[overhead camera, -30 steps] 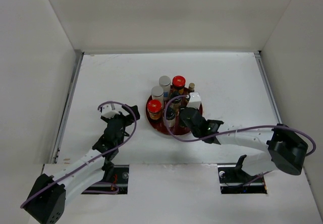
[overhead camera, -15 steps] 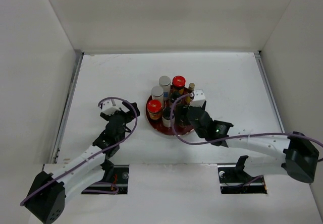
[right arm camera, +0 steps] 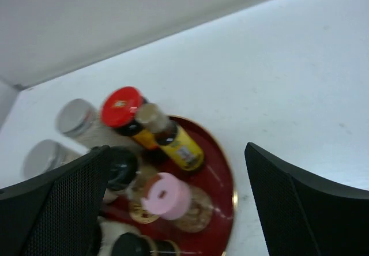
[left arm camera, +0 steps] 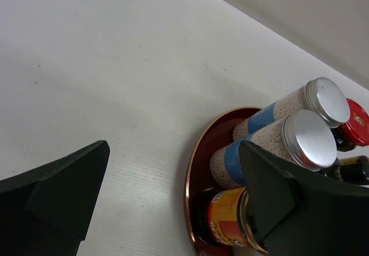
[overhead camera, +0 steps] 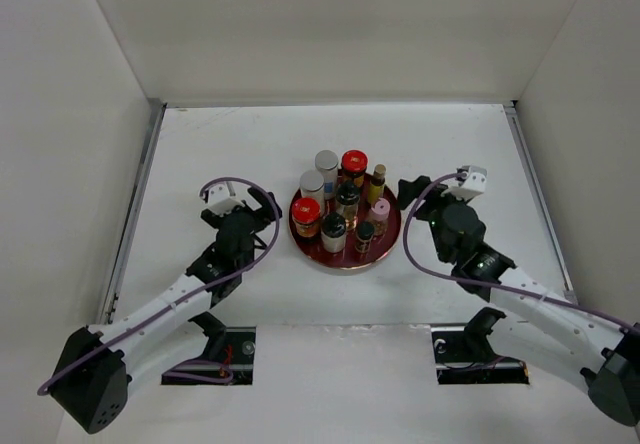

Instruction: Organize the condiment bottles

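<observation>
Reaching in from the near edge of the white table [overhead camera: 220, 144], the 2 arms end on either side of the round dark red tray [overhead camera: 345, 263]. The left gripper [overhead camera: 268, 214] sits just left of the tray, its jaws spread wide with nothing between them. The right gripper [overhead camera: 410, 202] sits just right of it, likewise spread and empty, clear of the glass. All the condiment bottles [overhead camera: 347, 204] stand upright, packed together on the tray. Nearest are a black-capped jar [overhead camera: 333, 228] and a small black-capped bottle [overhead camera: 365, 232]. Behind them, a red-capped jar [overhead camera: 306, 210] with a yellow and red label holds the left edge, a black-capped bottle [overhead camera: 347, 195] the middle, and a pink-capped bottle [overhead camera: 380, 210] the right. On the far side stand 2 silver-lidded shakers [left arm camera: 310, 139] of white grains with blue bands, a second red-capped jar [overhead camera: 353, 161], and a slim brown-topped bottle [overhead camera: 379, 175] of amber liquid.
</observation>
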`<control>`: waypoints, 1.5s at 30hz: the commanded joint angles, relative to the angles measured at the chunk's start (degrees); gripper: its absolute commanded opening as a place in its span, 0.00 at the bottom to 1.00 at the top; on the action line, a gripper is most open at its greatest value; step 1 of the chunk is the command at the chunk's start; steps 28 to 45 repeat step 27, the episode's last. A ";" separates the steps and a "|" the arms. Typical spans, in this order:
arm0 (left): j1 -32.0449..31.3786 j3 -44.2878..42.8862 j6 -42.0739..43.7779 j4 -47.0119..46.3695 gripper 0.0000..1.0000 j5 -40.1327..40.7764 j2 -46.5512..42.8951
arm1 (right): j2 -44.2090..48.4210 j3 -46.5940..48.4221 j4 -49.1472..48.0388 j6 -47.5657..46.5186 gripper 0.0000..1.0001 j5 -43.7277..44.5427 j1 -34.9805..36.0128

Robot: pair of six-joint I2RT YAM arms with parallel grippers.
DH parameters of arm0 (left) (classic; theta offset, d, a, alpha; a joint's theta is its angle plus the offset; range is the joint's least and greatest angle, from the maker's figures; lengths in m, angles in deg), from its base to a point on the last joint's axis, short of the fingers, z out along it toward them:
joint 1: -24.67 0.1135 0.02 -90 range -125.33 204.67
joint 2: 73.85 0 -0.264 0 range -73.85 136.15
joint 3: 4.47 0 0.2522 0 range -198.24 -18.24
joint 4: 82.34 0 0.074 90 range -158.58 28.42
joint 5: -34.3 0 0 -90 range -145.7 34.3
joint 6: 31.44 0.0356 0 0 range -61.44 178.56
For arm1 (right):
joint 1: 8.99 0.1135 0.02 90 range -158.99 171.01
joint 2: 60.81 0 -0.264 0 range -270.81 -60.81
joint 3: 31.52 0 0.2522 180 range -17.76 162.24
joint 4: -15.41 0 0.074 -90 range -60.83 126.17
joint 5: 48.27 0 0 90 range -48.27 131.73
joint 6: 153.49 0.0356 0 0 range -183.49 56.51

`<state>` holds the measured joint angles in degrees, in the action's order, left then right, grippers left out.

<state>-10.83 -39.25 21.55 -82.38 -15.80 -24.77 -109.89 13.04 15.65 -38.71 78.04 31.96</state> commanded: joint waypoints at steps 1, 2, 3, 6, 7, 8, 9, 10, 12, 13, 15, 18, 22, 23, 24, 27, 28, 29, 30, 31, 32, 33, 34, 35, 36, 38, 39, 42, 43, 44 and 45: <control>-0.74 -4.03 1.25 2.02 1.00 2.72 0.32 | -0.23 -4.51 -3.70 4.74 1.00 2.53 -3.80; -1.09 -4.03 0.98 2.29 1.00 3.34 0.05 | -0.40 -5.66 -3.88 5.63 1.00 2.62 -5.12; -1.27 -3.86 0.98 2.20 1.00 4.04 -0.12 | -0.75 -6.54 -4.06 6.33 1.00 2.79 -6.27; -1.63 -4.82 1.77 2.81 1.00 5.62 0.23 | -1.19 -7.25 -3.71 7.39 1.00 2.45 -8.65; -1.89 -4.91 1.94 3.08 1.00 5.89 0.23 | -1.45 -7.34 -3.80 7.92 1.00 2.27 -8.65; -2.24 -4.65 2.03 2.91 1.00 6.33 0.23 | -1.89 -7.17 -4.06 7.83 1.00 2.18 -8.65; -2.33 -4.21 1.60 2.64 1.00 6.85 0.23 | -2.42 -6.99 -4.15 7.57 1.00 2.62 -8.65; -2.42 -3.95 1.25 2.21 1.00 7.12 0.31 | -3.12 -6.81 -4.32 7.31 1.00 2.79 -8.39; -2.42 -4.38 1.85 1.76 1.00 7.03 1.10 | -4.18 -6.64 -4.32 7.48 1.00 2.36 -8.39; -2.50 -4.65 2.12 2.02 1.00 7.29 1.19 | -4.53 -6.46 -4.32 7.57 1.00 2.18 -8.39; -2.68 -3.86 2.04 1.59 1.00 7.30 0.41 | -5.15 -6.20 -4.41 7.22 1.00 2.18 -8.21; -1.89 -3.51 1.94 1.24 1.00 6.95 0.57 | -5.15 -6.46 -4.50 7.39 1.00 2.27 -8.21; -1.89 -2.46 1.42 1.06 1.00 7.21 0.49 | -4.27 -6.72 -4.50 7.31 1.00 2.09 -8.21; -1.72 -2.10 1.07 0.71 1.00 6.69 0.49 | -4.27 -6.81 -4.50 7.39 1.00 2.09 -8.21; -1.71 -2.10 1.07 0.27 1.00 6.42 0.58 | -4.27 -6.90 -4.50 7.39 1.00 2.09 -8.21; -2.06 -2.54 2.30 0.27 1.00 6.50 1.02 | -4.18 -6.99 -4.50 7.57 1.00 1.83 -8.21; -2.06 -2.54 2.30 0.27 1.00 6.50 1.02 | -4.18 -6.99 -4.50 7.57 1.00 1.83 -8.21; -2.06 -2.54 2.30 0.27 1.00 6.50 1.02 | -4.18 -6.99 -4.50 7.57 1.00 1.83 -8.21; -2.06 -2.54 2.30 0.27 1.00 6.50 1.02 | -4.18 -6.99 -4.50 7.57 1.00 1.83 -8.21; -2.06 -2.54 2.30 0.27 1.00 6.50 1.02 | -4.18 -6.99 -4.50 7.57 1.00 1.83 -8.21; -2.06 -2.54 2.30 0.27 1.00 6.50 1.02 | -4.18 -6.99 -4.50 7.57 1.00 1.83 -8.21; -2.06 -2.54 2.30 0.27 1.00 6.50 1.02 | -4.18 -6.99 -4.50 7.57 1.00 1.83 -8.21; -2.06 -2.54 2.30 0.27 1.00 6.50 1.02 | -4.18 -6.99 -4.50 7.57 1.00 1.83 -8.21; -2.06 -2.54 2.30 0.27 1.00 6.50 1.02 | -4.18 -6.99 -4.50 7.57 1.00 1.83 -8.21; -2.06 -2.54 2.30 0.27 1.00 6.50 1.02 | -4.18 -6.99 -4.50 7.57 1.00 1.83 -8.21; -2.06 -2.54 2.30 0.27 1.00 6.50 1.02 | -4.18 -6.99 -4.50 7.57 1.00 1.83 -8.21; -2.06 -2.54 2.30 0.27 1.00 6.50 1.02 | -4.18 -6.99 -4.50 7.57 1.00 1.83 -8.21; -2.06 -2.54 2.30 0.27 1.00 6.50 1.02 | -4.18 -6.99 -4.50 7.57 1.00 1.83 -8.21; -2.06 -2.54 2.30 0.27 1.00 6.50 1.02 | -4.18 -6.99 -4.50 7.57 1.00 1.83 -8.21; -2.06 -2.54 2.30 0.27 1.00 6.50 1.02 | -4.18 -6.99 -4.50 7.57 1.00 1.83 -8.21; -2.06 -2.54 2.30 0.27 1.00 6.50 1.02 | -4.18 -6.99 -4.50 7.57 1.00 1.83 -8.21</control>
